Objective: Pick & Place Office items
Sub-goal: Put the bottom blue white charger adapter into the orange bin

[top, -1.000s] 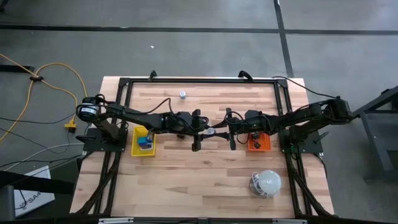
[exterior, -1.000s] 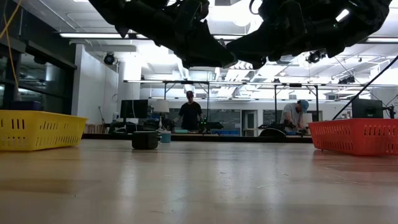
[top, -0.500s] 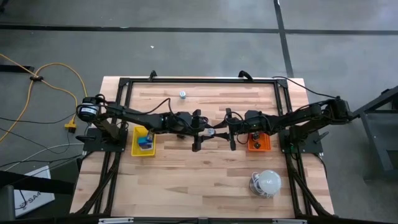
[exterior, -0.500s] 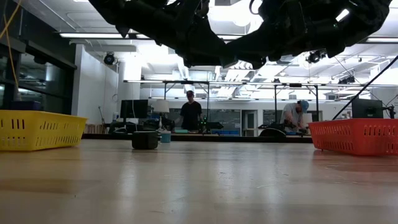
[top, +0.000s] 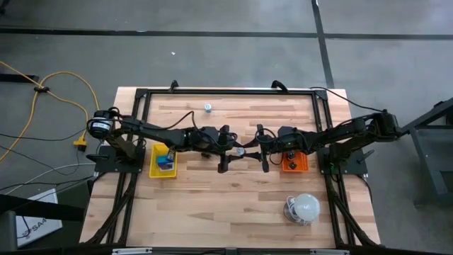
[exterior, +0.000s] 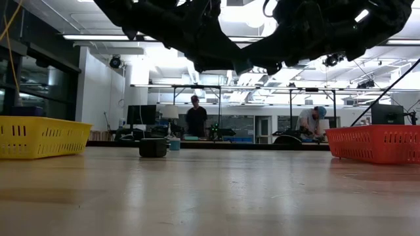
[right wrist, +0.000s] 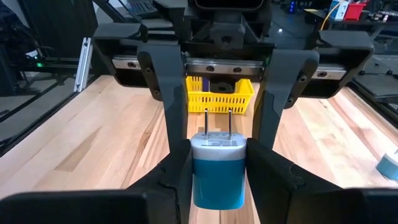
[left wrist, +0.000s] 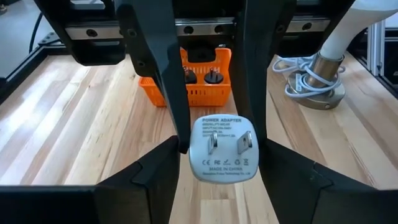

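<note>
One power adapter, white face with two prongs and a blue body, hangs above the table centre. To its left stands one yellow tray. The left gripper flanks the adapter, jaws spread clear. The right gripper clamps it. Right of it: one orange tray.

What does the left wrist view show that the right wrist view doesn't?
Left wrist only: the printed, pronged face of the adapter, the orange tray with black plugs in it, and the dome with its coiled cable. Right wrist only: the adapter's blue body, the yellow tray and a round bit on the table. Both: the adapter gripped by the right fingers, with the left fingers flanking it, above the table.
</note>
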`<action>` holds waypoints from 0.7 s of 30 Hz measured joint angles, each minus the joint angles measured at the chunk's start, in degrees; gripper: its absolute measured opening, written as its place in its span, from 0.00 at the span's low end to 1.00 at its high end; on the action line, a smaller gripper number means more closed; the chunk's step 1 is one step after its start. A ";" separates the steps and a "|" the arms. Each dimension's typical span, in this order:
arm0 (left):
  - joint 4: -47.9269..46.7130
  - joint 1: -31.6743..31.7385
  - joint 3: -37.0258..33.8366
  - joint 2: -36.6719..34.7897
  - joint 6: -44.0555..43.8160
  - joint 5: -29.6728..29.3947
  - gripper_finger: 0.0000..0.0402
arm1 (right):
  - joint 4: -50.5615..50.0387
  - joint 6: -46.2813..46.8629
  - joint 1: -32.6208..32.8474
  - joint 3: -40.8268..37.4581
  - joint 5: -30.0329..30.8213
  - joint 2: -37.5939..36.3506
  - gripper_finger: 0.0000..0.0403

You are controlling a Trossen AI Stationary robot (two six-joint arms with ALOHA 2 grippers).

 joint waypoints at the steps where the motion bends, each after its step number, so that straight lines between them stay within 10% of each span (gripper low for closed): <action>1: -0.14 0.04 0.00 0.00 0.11 0.04 0.50 | -0.34 0.00 0.00 0.00 0.02 -0.02 0.28; 21: -3.01 1.92 0.02 -0.02 1.79 4.81 0.50 | -2.14 0.13 -0.03 0.00 1.78 0.00 0.28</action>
